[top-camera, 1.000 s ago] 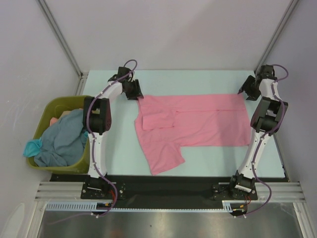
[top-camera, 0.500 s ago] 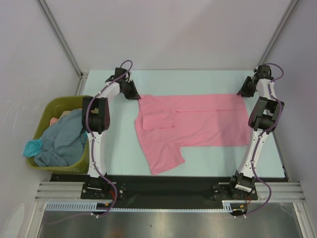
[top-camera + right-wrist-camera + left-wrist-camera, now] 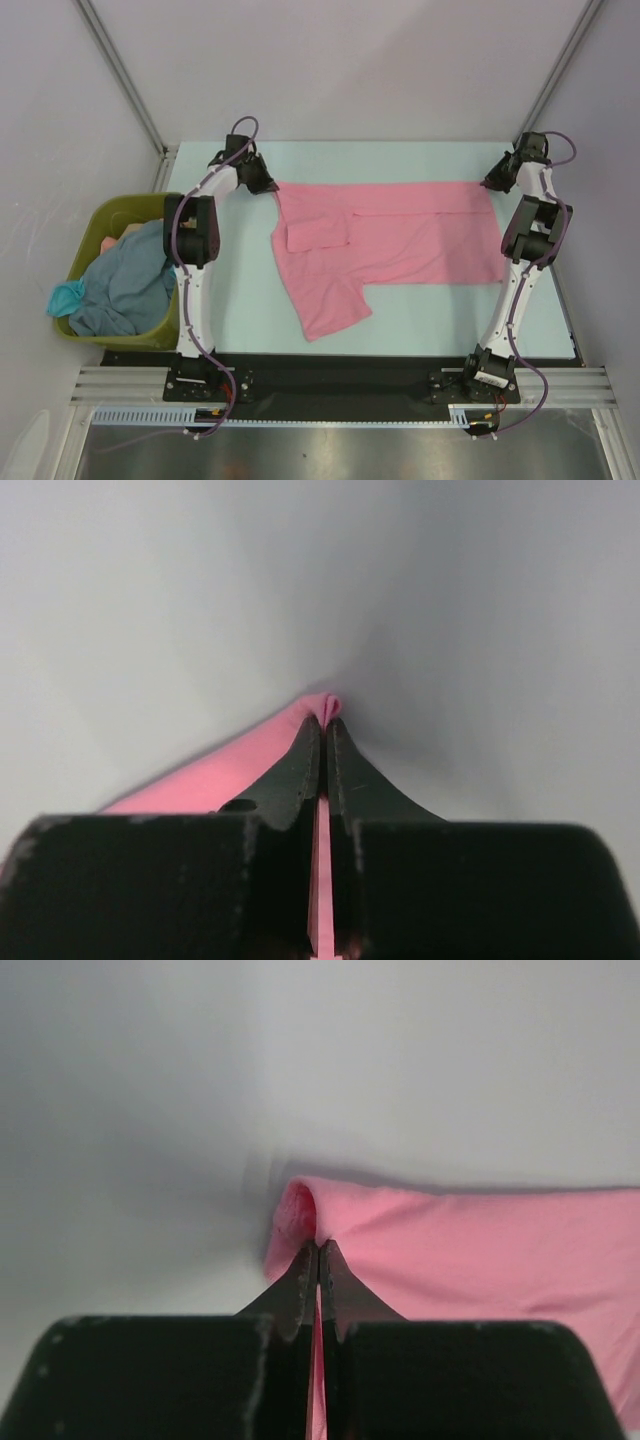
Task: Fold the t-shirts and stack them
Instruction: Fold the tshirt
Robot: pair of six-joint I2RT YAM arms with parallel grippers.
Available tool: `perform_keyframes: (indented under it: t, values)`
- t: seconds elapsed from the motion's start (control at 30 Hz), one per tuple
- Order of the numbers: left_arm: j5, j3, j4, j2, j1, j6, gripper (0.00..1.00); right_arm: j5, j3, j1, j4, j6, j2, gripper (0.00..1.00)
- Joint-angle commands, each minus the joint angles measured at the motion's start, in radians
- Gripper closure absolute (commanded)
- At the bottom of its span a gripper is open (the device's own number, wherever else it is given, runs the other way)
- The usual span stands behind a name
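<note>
Pale mint tabletop runs away from the black strip where both arms are bolted, and just off its left edge sits an olive bin heaped with a grey-blue shirt and a teal shirt. Further in, the pink shirt lies spread flat across the middle, one sleeve reaching toward the near edge. At its far edge the left gripper is clenched on the left corner and the right gripper pinches the right corner, with plain white walls rising behind.
</note>
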Motion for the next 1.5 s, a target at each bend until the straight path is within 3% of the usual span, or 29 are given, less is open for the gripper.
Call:
perform_keyframes:
  t: [0.0, 0.1, 0.17, 0.2, 0.33, 0.37, 0.4, 0.5, 0.67, 0.8, 0.93, 1.17, 1.3, 1.37, 1.47]
  values:
    - [-0.080, 0.100, 0.084, 0.034, 0.054, -0.041, 1.00, 0.055, 0.003, -0.007, 0.101, 0.086, 0.037, 1.00]
    - [-0.046, 0.174, 0.096, 0.076, 0.073, -0.064, 1.00, 0.034, 0.008, -0.005, 0.115, 0.121, 0.048, 1.00]
    - [-0.037, 0.194, 0.102, 0.090, 0.076, -0.056, 0.93, 0.018, 0.043, -0.002, 0.110, 0.135, 0.057, 0.99]
    - [-0.040, 0.205, 0.098, 0.087, 0.075, -0.050, 0.76, 0.020, 0.068, -0.002, 0.075, 0.133, 0.062, 0.86]
    - [-0.066, 0.201, 0.050, 0.033, 0.062, 0.013, 0.44, 0.026, 0.258, -0.011, -0.106, 0.101, 0.085, 0.64]
    - [-0.089, 0.194, 0.032, -0.005, 0.059, 0.042, 0.30, 0.038, 0.285, -0.017, -0.146, 0.095, 0.082, 0.53]
    - [-0.094, 0.172, 0.012, -0.027, 0.056, 0.054, 0.23, 0.072, 0.299, -0.031, -0.210, 0.094, 0.048, 0.48]
    - [-0.110, 0.107, -0.011, -0.125, 0.045, 0.092, 0.17, 0.136, 0.223, -0.062, -0.298, 0.075, -0.073, 0.34]
    - [-0.121, 0.006, -0.117, -0.286, -0.008, 0.142, 0.23, 0.221, 0.012, -0.059, -0.424, 0.057, -0.257, 0.28]
    - [-0.161, -0.338, -0.071, -0.550, -0.106, 0.131, 0.28, 0.219, -0.286, -0.036, -0.389, 0.110, -0.458, 0.28]
    - [-0.156, -0.564, -0.123, -0.799, -0.168, 0.105, 0.32, 0.167, -0.525, 0.036, -0.330, 0.124, -0.651, 0.28]
    - [-0.215, -0.896, -0.203, -1.093, -0.322, -0.013, 0.57, 0.070, -0.906, 0.199, -0.220, 0.127, -0.931, 0.28]
    - [-0.189, -1.089, -0.165, -1.124, -0.393, -0.116, 0.56, 0.044, -1.038, 0.216, -0.180, 0.107, -1.012, 0.29]
    - [-0.157, -1.140, -0.108, -1.107, -0.392, -0.177, 0.61, 0.029, -1.044, 0.202, -0.198, 0.092, -1.018, 0.29]
    - [-0.147, -1.171, -0.062, -1.056, -0.396, -0.187, 0.59, 0.037, -1.040, 0.187, -0.223, 0.060, -1.055, 0.29]
